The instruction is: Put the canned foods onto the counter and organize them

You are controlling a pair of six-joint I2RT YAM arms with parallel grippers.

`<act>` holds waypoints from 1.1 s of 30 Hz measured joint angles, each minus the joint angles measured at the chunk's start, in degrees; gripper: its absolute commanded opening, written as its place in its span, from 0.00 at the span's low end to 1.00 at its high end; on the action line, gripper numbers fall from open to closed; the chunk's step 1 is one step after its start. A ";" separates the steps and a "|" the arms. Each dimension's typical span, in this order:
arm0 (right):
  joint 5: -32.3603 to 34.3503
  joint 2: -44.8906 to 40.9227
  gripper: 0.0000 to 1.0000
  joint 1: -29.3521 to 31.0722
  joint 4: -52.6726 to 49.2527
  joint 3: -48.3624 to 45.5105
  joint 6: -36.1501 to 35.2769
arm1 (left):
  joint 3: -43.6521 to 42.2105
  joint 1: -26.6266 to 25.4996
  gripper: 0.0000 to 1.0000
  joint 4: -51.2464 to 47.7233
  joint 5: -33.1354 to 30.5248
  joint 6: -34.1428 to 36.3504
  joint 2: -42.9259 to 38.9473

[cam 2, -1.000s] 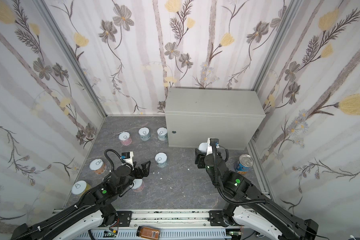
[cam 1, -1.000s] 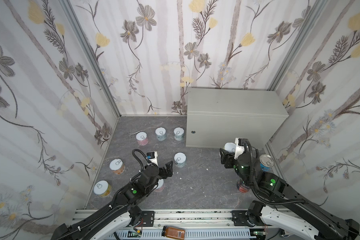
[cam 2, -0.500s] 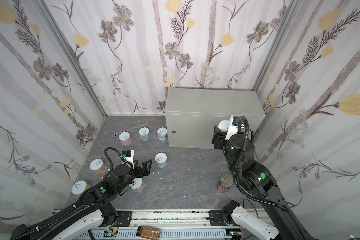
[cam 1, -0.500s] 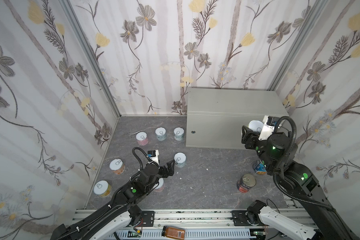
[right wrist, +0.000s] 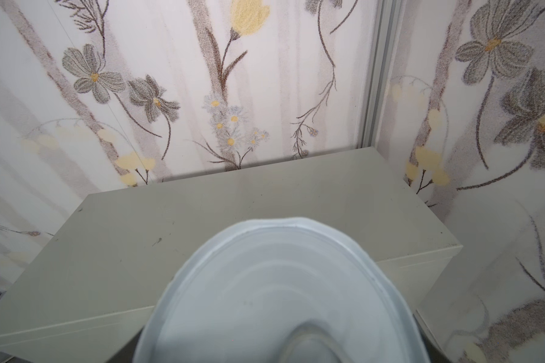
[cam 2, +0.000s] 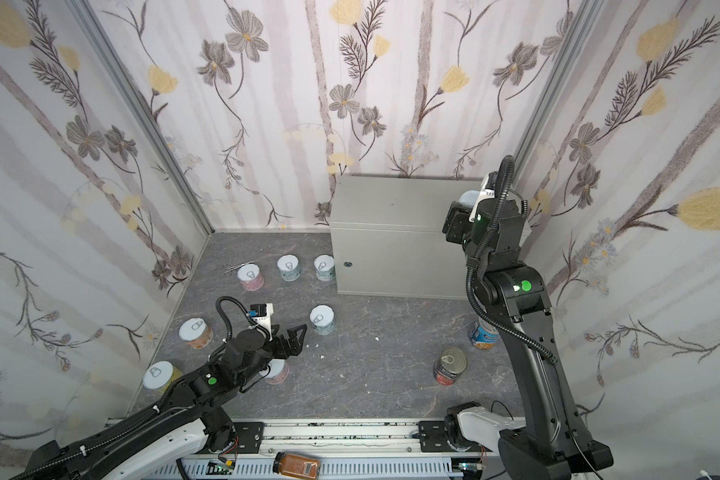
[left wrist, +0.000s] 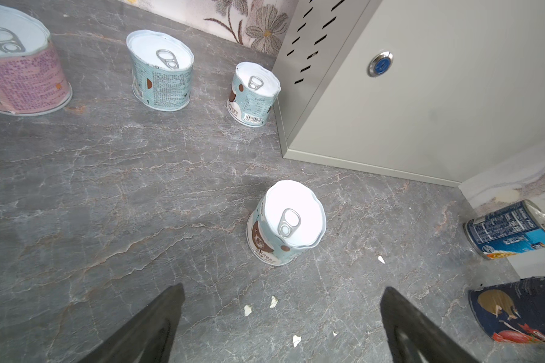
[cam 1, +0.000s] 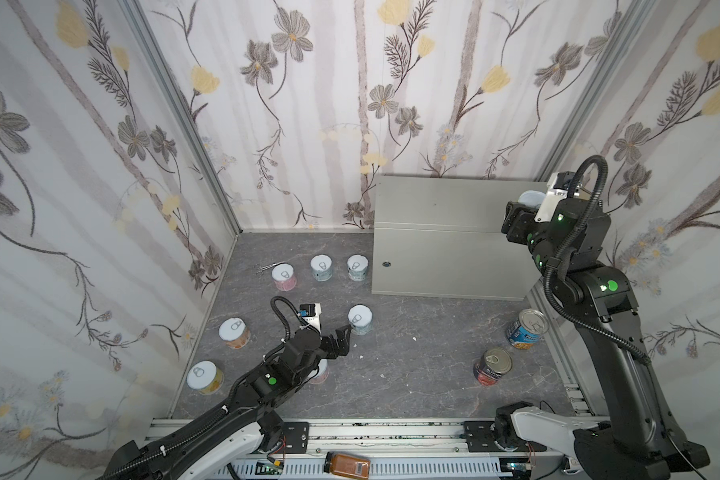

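Stock, held: one short pale-blue can [cam 1: 531,198], clamped by its sides in the right end effector [cam 1: 523,207], jaws closed on it. It hangs at the right end of the counter [cam 1: 433,203], near the front edge of the flat top. In the right wrist view its lid fills the lower frame, with the counter top beyond.

Stock, on the floor [cam 1: 412,374]:
- pink can [cam 1: 284,277], middle blue can [cam 1: 321,267] and corner blue can [cam 1: 357,267], in a row towards the back edge. The last stands just beside the counter's left front corner.
- lone blue can [cam 1: 359,319], mid-floor, just ahead of the left end effector [cam 1: 344,341], whose jaws are spread wide, empty and clear of it.
- orange-labelled can [cam 1: 234,332] and yellow-labelled can [cam 1: 203,376], near the left edge.
- second pink can [cam 1: 320,372], partly hidden under the left arm.
- tomato-labelled can [cam 1: 492,365] and blue-labelled can [cam 1: 526,328], both taller, near the right edge.

Sundries: round lock [cam 1: 386,264] on the counter front; amber jar [cam 1: 347,462] lying on the rail beyond the floor's front edge.
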 measured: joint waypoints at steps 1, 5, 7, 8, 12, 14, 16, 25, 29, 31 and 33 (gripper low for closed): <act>-0.79 1.29 0.47 -0.76 -0.11 1.31 -0.07 | -0.11 -0.02 1.00 0.28 0.00 0.00 0.24; -2.62 5.11 0.47 -3.28 -0.33 5.14 -0.15 | -0.57 -0.11 1.00 2.16 0.07 0.00 1.16; -2.69 6.78 0.47 -4.66 -0.26 6.67 -0.28 | -0.96 -0.20 1.00 2.99 0.39 0.00 1.75; -2.69 7.50 0.47 -5.14 -0.20 7.23 -0.28 | -1.20 -0.28 1.00 3.43 0.46 0.00 2.16; -2.62 11.10 0.46 -6.51 -0.07 8.79 -0.33 | -1.86 -0.37 1.00 5.44 0.66 0.02 3.56; -2.64 13.09 0.45 -7.08 0.24 9.20 -0.35 | -2.12 -0.37 1.00 6.58 0.68 0.02 4.33; -2.56 15.13 0.45 -7.67 1.18 9.22 -0.46 | -2.25 -0.37 1.00 7.80 0.68 0.07 5.27; -2.21 21.38 0.45 -8.59 6.62 10.05 -0.96 | -2.27 -0.37 1.00 11.61 0.90 0.74 9.62; -2.29 25.18 0.45 -8.63 8.04 13.22 -0.98 | -2.40 -0.37 1.00 12.96 0.87 0.92 11.02; -2.58 26.84 0.45 -8.66 8.37 14.73 -0.98 | -2.43 -0.37 1.00 13.27 0.87 0.94 11.58; -2.97 28.39 0.44 -8.63 8.33 16.11 -0.96 | -2.43 -0.42 1.00 13.64 0.87 1.11 12.02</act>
